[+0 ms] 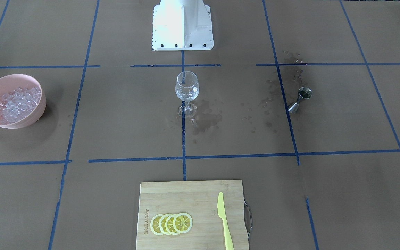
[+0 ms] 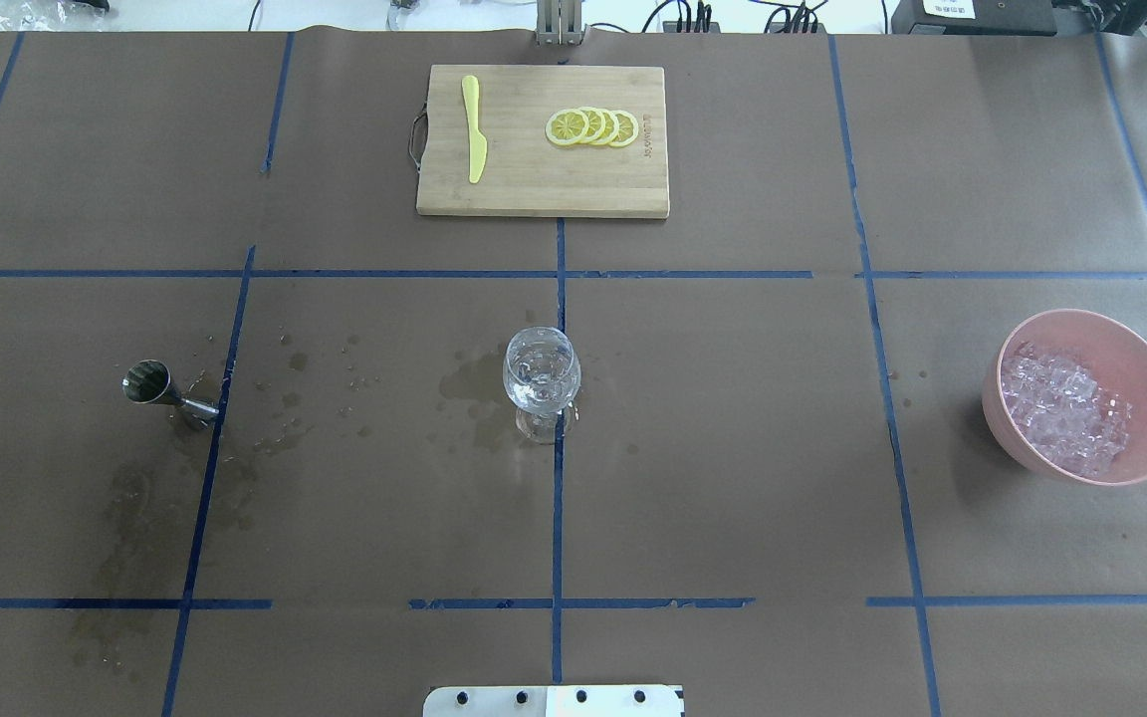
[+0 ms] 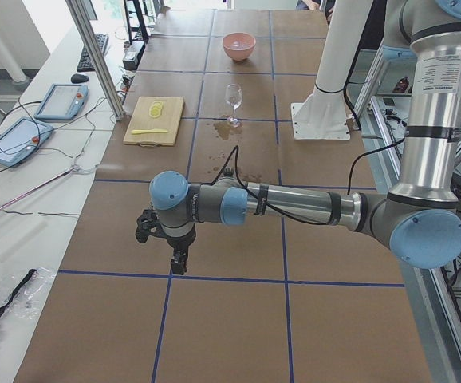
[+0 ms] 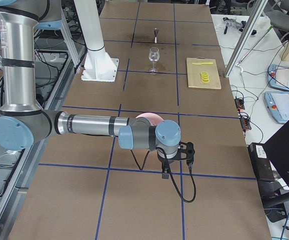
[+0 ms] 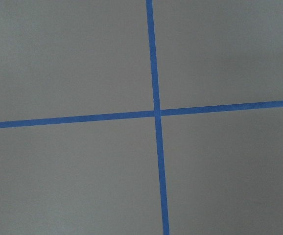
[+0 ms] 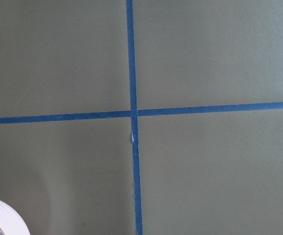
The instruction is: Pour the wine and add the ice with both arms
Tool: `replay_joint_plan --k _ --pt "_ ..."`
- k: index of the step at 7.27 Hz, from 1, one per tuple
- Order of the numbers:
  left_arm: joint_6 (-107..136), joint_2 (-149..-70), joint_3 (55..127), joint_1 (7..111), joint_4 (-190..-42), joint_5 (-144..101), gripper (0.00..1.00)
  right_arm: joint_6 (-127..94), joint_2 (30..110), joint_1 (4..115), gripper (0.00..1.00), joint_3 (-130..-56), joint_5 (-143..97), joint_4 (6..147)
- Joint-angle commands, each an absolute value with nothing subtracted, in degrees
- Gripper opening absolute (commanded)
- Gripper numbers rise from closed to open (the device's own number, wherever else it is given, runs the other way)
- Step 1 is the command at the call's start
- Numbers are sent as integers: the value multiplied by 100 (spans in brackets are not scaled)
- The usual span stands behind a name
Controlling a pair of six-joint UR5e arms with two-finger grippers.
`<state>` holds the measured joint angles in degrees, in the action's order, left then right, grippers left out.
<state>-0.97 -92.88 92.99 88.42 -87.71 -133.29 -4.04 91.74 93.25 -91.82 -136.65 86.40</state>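
Ice (image 1: 17, 100) heaped in the pink bowl (image 1: 33, 117) sits on the table (image 1: 116, 118) well apart from the central wine glass (image 1: 187, 91). Left hand (image 3: 179, 262) and right hand (image 4: 164, 170) hover far off (both wide open). Likely best: pinch one cube gently, release low.

We see a table (image 2: 733, 448) covered in brown paper, marked into squares by blue tape lines (image 2: 557, 518); a wine glass (image 2: 541, 383) stands at its centre on one line; dark wet stains (image 2: 469, 383) spread just beside its foot (more lie towards the left arm's side); a metal jigger (image 2: 160, 388) stands there; a pink bowl (image 2: 994, 413) sits well apart on the opposite side; a bamboo cutting board (image 2: 534, 184) lies at the far edge; the white base block (image 2: 554, 700) at the near edge.
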Motion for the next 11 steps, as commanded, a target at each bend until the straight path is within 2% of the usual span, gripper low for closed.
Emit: replay_joint_plan --k 1,2,6,9,11 --pt "-71 -9299 9386 8842 -8771 -13333 100 -404 9167 9325 100 -9193 -13667 8640" --pt "-36 -9325 9613 8842 -8763 -13324 100 -404 9150 9325 100 -9202 -13684 8640" --pt "1058 -9396 11308 8624 -8928 -13324 100 -483 9149 9325 100 -9334 -13694 8683" --pt "3612 -9020 12065 7448 -10278 -13054 100 -492 8932 9185 100 -9352 -13650 8684" --pt "5475 -8327 12548 6343 -11673 -12037 100 -492 8929 9167 100 -9308 -13693 8666"
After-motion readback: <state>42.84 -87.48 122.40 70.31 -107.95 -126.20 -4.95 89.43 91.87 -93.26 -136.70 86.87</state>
